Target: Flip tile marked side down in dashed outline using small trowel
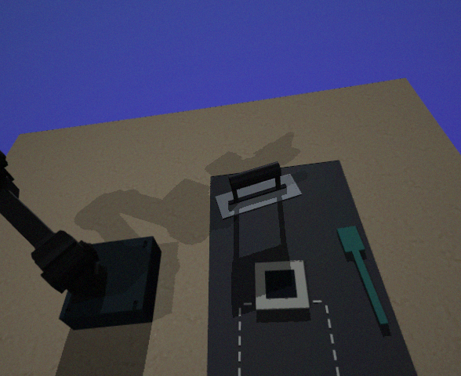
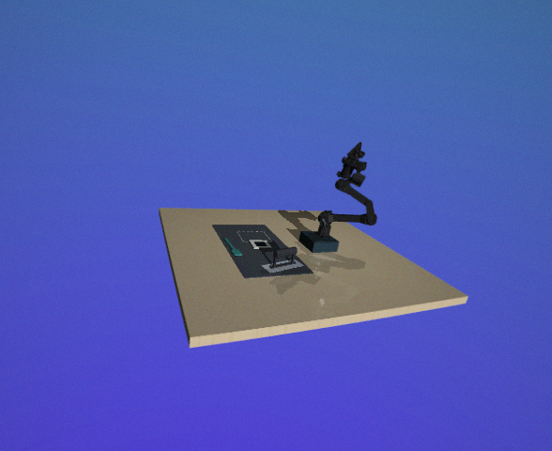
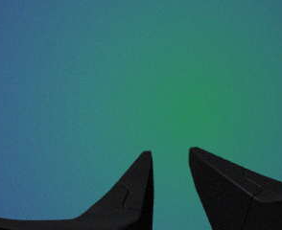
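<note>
The tile (image 1: pixel 280 283) (image 2: pixel 259 243) lies flat on the dark mat (image 1: pixel 320 214) (image 2: pixel 250 270), with a pale rim and a dark square facing up. It overlaps one end line of the dashed outline (image 1: pixel 331 338), partly outside it. The small teal trowel (image 1: pixel 368 276) (image 2: pixel 234 248) lies on the mat beside the tile, near the mat's long edge. My gripper (image 2: pixel 359 147) (image 3: pixel 170 156) is raised high above the robot base, far from tile and trowel. Its fingers stand partly open, with nothing between them. It is not clearly seen in the top view.
A larger grey float (image 1: pixel 258 196) (image 2: pixel 283 266) with a raised black handle stands at one end of the mat, beyond the tile. The robot base (image 1: pixel 113 283) (image 2: pixel 319 241) sits on the wooden table (image 1: pixel 384 121) (image 2: pixel 227 310) beside the mat. Arm shadows cross table and mat.
</note>
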{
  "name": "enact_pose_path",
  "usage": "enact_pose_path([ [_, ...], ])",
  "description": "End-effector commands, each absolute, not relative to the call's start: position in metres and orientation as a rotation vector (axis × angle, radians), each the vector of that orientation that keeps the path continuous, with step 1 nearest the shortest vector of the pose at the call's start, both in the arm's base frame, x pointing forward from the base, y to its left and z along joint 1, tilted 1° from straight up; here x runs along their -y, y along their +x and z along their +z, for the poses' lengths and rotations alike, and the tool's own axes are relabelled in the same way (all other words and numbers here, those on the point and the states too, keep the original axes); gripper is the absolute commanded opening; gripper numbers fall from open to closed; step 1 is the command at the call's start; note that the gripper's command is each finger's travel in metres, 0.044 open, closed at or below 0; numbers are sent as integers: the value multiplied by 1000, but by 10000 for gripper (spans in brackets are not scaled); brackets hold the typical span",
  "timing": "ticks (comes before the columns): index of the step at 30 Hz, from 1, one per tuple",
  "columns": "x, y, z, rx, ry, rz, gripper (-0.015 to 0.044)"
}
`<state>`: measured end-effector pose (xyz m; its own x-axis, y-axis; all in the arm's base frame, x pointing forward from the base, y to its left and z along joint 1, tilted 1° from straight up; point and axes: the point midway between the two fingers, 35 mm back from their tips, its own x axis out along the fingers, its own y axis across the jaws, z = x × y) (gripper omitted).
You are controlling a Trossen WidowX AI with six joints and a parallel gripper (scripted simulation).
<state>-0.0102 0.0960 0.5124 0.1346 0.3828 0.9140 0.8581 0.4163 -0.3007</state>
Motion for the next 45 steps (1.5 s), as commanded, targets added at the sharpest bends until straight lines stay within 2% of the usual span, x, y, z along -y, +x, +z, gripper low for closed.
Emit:
enact_pose_path([
  [1, -96, -10, 512, 1466, -1170, -494, 100],
  [5, -96, -10, 512, 1466, -1170, -494, 0],
  [19, -96, -10, 512, 1466, -1170, -494, 0],
  [25, -95, -10, 513, 1463, -1165, -493, 153],
  [30, -67, 7, 531, 1389, -1035, -467, 270],
  [45, 18, 96, 550, 1086, -667, -370, 270],
])
